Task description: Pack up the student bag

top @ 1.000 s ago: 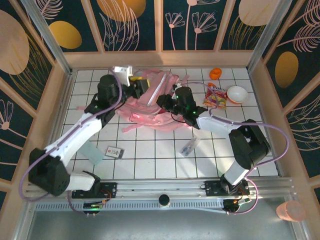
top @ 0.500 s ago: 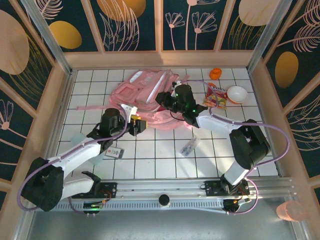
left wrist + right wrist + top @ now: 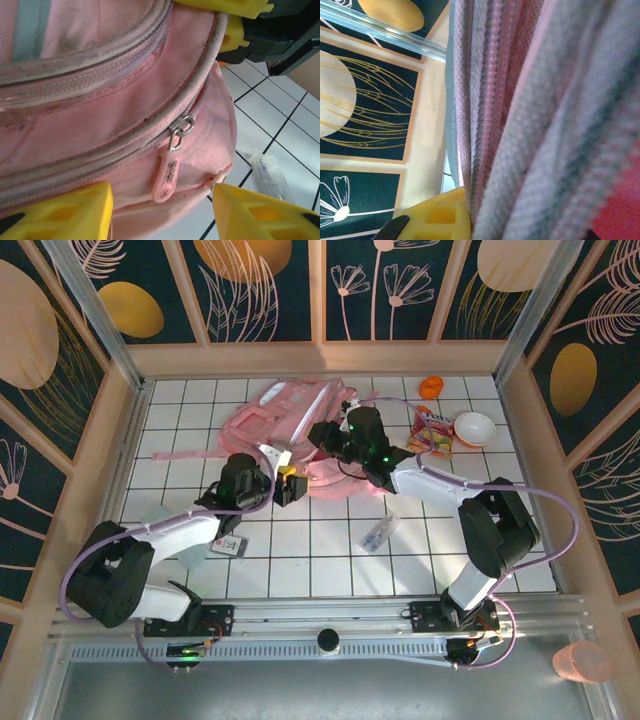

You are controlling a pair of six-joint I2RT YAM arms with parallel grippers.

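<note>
Student bag [image 3: 285,415]: my right gripper [image 3: 322,436] is clenching its fabric; my left gripper [image 3: 159,212] is hanging released, straddling its zip pull [image 3: 169,171]

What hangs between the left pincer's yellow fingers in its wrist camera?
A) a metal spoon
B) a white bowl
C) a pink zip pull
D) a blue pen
C: the pink zip pull of the student bag dangles ungripped between the fingers of the open left pincer.

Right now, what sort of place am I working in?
Probably a purpose-built robot test cell: a white gridded tabletop boxed in by wood-framed floral wall panels, an aluminium mounting rail along the near edge, and a pink backpack staged on the tiles.
</note>
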